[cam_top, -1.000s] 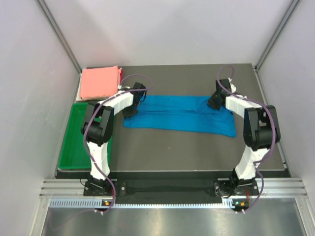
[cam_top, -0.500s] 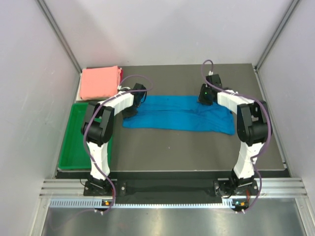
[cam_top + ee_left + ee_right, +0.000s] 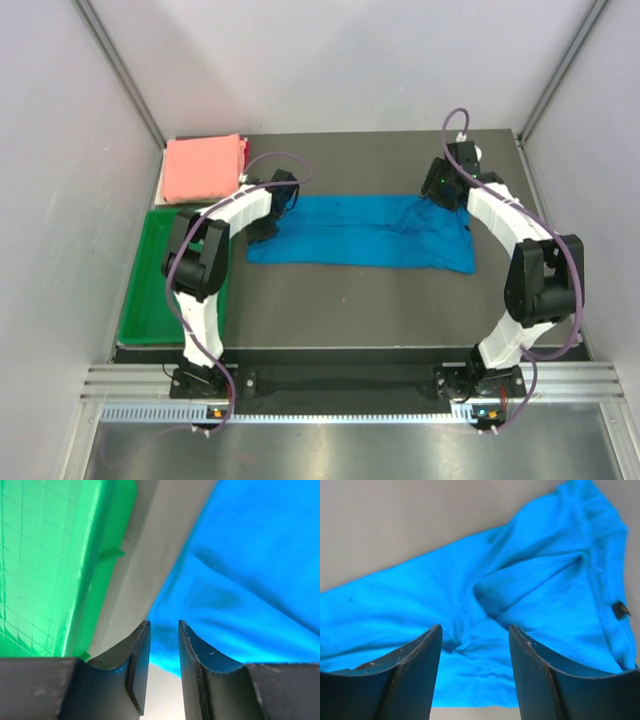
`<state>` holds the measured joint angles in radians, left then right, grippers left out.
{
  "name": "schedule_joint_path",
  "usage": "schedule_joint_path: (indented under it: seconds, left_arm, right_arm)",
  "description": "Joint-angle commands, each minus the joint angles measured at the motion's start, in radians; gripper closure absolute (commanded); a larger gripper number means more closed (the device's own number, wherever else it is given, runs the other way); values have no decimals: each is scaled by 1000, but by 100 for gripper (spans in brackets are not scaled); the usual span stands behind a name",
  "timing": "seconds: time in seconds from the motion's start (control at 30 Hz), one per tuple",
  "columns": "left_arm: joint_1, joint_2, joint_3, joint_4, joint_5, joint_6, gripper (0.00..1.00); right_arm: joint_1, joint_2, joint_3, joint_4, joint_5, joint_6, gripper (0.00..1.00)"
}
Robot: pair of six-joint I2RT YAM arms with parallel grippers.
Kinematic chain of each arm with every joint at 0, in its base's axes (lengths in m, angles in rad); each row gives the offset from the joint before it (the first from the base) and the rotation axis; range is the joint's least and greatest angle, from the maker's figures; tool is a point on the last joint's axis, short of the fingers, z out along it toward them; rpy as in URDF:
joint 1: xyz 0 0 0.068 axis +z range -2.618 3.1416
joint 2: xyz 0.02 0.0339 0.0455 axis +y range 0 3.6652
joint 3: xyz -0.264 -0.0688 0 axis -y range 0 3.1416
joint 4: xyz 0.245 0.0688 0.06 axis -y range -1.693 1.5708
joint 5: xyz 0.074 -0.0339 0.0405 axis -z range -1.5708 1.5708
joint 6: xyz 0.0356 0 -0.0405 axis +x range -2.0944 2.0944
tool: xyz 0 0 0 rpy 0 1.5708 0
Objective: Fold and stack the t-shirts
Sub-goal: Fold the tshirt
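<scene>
The blue t-shirt [image 3: 365, 230] lies folded into a long flat strip across the middle of the table. The salmon pink t-shirt [image 3: 205, 167] sits folded at the back left corner. My left gripper [image 3: 266, 224] rests low at the strip's left end; in the left wrist view it [image 3: 163, 625] stands open, with the blue cloth [image 3: 250, 555] just past its tips and bare table in the gap. My right gripper [image 3: 438, 187] hovers over the strip's far right end. It [image 3: 475, 630] is open wide above the wrinkled blue cloth [image 3: 420, 610], holding nothing.
A green plastic tray [image 3: 150, 290] stands along the table's left side, close to my left gripper, and its rim [image 3: 107, 555] fills the left of the left wrist view. Grey walls with metal posts close in the back and sides.
My right gripper has gone from shut to open, letting go of the blue shirt's right end, and has drawn back toward the far right. The left arm has moved only slightly.
</scene>
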<state>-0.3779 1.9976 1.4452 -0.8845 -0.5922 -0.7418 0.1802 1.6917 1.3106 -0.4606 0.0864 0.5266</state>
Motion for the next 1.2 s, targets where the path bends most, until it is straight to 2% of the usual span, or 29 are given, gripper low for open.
schedule_joint_path:
  seconds: [0.0,0.23,0.43,0.6,0.7,0.77,0.87,1.17]
  left_arm:
    - [-33,-77,44,-13,29,28,66]
    - [-59,-112,50,24,118,62,65]
    - [-59,-155,50,24,100,82,65]
    - [-59,-163,66,21,94,90,65]
    - [-59,-157,75,15,89,93,65]
    - [-59,-155,75,13,85,93,65]
    - [-59,-152,70,18,81,93,65]
    - [-59,-114,49,27,103,73,65]
  right_arm:
    - [-47,-27,-80,11,13,97,44]
    - [-54,-7,-215,252,-109,301,36]
    - [-51,37,-234,292,-134,389,36]
    - [-41,88,-203,335,-109,398,37]
    - [-39,137,-154,355,-134,372,40]
    - [-30,151,-133,394,-161,337,48]
    - [11,180,-56,387,-174,227,53]
    - [71,195,-5,295,-189,-20,54]
